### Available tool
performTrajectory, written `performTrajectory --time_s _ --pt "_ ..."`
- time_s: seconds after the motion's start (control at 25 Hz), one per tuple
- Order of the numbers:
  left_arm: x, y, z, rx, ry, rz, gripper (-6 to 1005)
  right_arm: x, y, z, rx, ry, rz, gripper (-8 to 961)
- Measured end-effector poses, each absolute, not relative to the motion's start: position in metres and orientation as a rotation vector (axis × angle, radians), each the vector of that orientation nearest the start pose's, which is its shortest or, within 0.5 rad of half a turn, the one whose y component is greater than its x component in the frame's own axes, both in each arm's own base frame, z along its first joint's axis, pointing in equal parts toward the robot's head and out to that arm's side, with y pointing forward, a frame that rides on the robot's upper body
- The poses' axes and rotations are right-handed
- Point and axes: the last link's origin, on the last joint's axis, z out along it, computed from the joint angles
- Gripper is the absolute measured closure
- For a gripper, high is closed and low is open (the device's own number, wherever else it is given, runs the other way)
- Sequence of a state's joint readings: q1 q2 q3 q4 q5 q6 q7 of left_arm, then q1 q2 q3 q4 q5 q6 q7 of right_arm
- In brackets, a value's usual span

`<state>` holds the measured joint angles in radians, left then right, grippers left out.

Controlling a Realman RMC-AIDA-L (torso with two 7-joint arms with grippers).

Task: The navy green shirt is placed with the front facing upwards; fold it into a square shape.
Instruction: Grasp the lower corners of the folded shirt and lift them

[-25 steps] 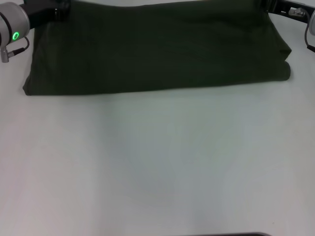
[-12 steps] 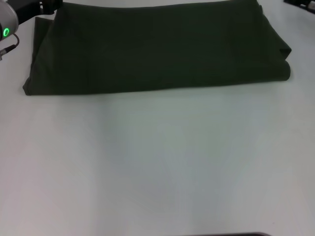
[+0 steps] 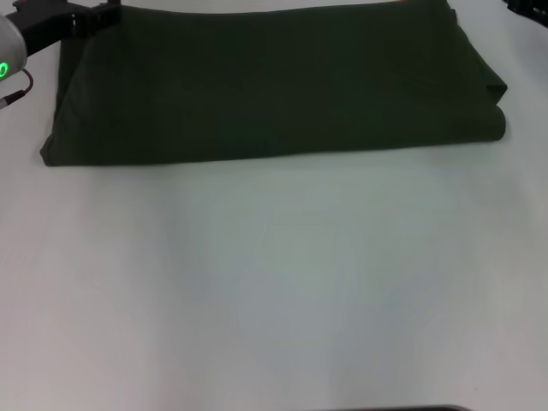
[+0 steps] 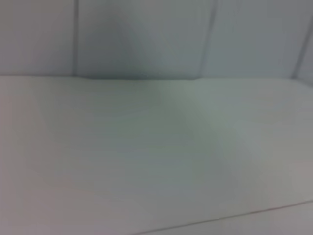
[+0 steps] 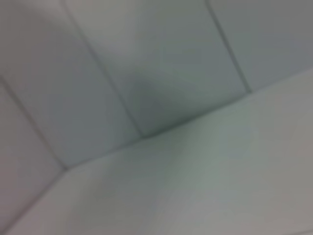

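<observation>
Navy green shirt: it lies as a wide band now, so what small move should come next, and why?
Probably a crosswise fold: the navy green shirt lies flat on the table as a wide rectangle, not a square. The left arm at its far left corner could grasp there first.

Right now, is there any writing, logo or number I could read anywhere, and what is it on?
No readable text in any view.
The navy green shirt lies folded on the white table, showing only plain dark cloth.
The left arm bears only a green light, no lettering.
</observation>
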<state>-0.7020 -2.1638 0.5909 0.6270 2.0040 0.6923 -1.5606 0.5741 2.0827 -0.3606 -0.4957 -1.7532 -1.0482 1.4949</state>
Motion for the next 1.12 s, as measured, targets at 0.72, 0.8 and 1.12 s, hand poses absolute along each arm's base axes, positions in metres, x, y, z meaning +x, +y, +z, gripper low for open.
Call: performTrajectory --time_s 0.72,0.8,1.12 --pt "-0.289 0.360 0.028 -2.233 -0.877 -0.683 108 0.374 0.319 0.067 -1.945 1.412 0.766 313" --pt "-0.290 0.358 0.027 -2.227 -0.889 -0.702 108 0.376 0.321 0.074 -1.931 1.451 0.751 312" --pt "-0.289 0.351 0.019 -2.258 -0.905 -0.729 109 0.362 0.346 0.095 -1.905 1.566 0.715 312"
